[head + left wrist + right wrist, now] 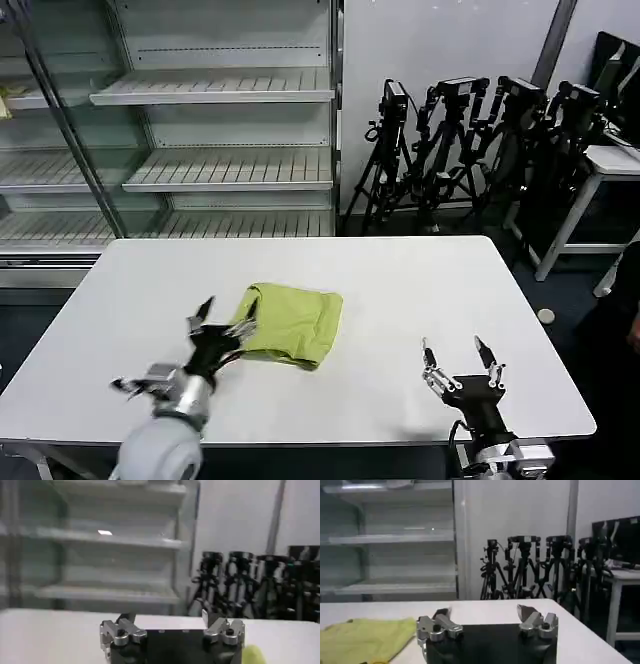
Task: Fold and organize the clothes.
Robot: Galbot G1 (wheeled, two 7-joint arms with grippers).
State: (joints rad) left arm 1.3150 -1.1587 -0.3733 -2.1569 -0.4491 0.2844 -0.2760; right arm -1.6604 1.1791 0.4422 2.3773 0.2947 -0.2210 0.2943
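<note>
No brand, label or writing can be read on anything here. The lime yellow-green T-shirt (291, 322) lies folded into a compact, roughly square bundle on the white bench (420, 290), near the middle and a little toward the robot's left.

The left claw (222, 318) hangs well above the bench at the bundle's left edge, its fingers spread wide apart. One fingertip (247, 318) appears over the fabric's edge; it does not actually touch. Nothing is gripped between the fingers. From the left wrist camera, the left claw (165, 617) shows its two fingers well apart with bare bench between them, and a corner of the T-shirt (252, 655) shows beside it.

The right claw (459, 352) hangs well above the bench near its front edge, well apart from the shirt, fingers wide open and empty. The right wrist camera shows the same open claw (482, 612), with the T-shirt (367, 637) lying off to one side on the bench.
</note>
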